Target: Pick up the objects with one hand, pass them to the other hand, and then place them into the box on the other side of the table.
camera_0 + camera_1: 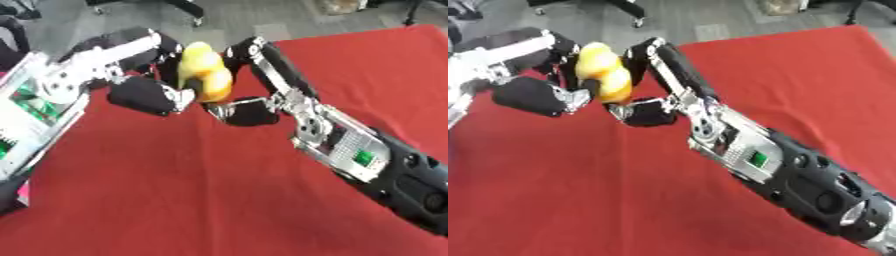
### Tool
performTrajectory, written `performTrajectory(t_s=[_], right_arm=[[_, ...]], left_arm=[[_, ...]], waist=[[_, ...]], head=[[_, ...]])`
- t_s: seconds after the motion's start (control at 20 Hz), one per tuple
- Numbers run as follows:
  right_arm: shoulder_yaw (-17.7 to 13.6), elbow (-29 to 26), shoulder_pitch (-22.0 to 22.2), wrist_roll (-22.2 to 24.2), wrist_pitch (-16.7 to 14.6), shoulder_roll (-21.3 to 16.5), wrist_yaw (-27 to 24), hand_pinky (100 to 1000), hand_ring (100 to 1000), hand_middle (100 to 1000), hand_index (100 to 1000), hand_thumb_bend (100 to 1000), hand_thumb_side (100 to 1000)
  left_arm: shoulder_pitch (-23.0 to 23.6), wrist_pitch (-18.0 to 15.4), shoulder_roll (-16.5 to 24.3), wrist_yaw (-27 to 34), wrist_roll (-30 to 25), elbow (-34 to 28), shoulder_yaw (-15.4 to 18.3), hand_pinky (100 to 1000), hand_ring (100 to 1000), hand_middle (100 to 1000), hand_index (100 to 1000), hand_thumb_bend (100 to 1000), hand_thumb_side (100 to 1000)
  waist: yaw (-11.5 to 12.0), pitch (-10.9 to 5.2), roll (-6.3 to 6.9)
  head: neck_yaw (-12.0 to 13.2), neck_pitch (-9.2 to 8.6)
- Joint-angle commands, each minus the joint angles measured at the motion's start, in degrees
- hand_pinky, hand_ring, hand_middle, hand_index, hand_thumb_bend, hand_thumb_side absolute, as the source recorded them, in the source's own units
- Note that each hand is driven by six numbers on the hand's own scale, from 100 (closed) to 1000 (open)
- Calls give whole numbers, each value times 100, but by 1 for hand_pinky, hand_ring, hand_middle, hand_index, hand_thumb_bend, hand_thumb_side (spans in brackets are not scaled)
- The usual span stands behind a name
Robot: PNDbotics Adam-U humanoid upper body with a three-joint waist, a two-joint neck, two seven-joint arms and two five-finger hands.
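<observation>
Two hands on one object, mid-air over the red table (219,200) — looks like the handover step. Yellow-orange object (206,72), rounded, can't say what it is, sits up off the cloth betw. both hands.

Left hand (144,92) comes in from the left, fingers and thumb curled around the object's left side. Right hand (254,80) reaches up from lower right; long fingers wrap the object's upper right side, thumb tucked underneath. So both appear clamped on it, neither spread apart.

Judging by that, the pass isn't finished: one hand has to let go before anything travels. Can't tell which is giver and which receiver. Next move prob. calls for the receiver's grip to be settled first, then the other's fingers opening w/o knocking it loose. No box clearly in sight in either view.

Left eye view shows more of the left forearm, silver w/ green inside. Right eye view shows the right forearm further back.
</observation>
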Motion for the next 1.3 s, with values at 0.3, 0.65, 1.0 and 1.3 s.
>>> performTrajectory(t_s=[0.3, 0.65, 1.0, 1.3], right_arm=[[-52, -86, -78, 42, 104, -76, 90, 772, 627, 508, 631, 598, 100], [-92, -86, -55, 310, 413, -98, 572, 836, 786, 736, 839, 859, 305], [-157, -86, -24, 92, 820, -122, 875, 841, 800, 757, 866, 826, 404], [-169, -86, 71, -127, 1231, -167, 850, 844, 806, 762, 867, 823, 368]], left_arm=[[-93, 64, 94, 67, 270, -58, 42, 415, 479, 333, 370, 100, 248], [-100, -38, 119, -119, 394, -54, 52, 382, 435, 285, 320, 100, 251], [-90, -125, 203, -328, 336, -126, 48, 383, 425, 274, 302, 100, 257], [18, -186, 578, -360, 288, -298, 64, 394, 426, 280, 308, 100, 261]], waist=[[-8, 2, -2], [-13, -6, -14], [-14, -13, -8], [12, -27, 15]], head=[[14, -19], [13, -8], [17, 17], [63, 43]])
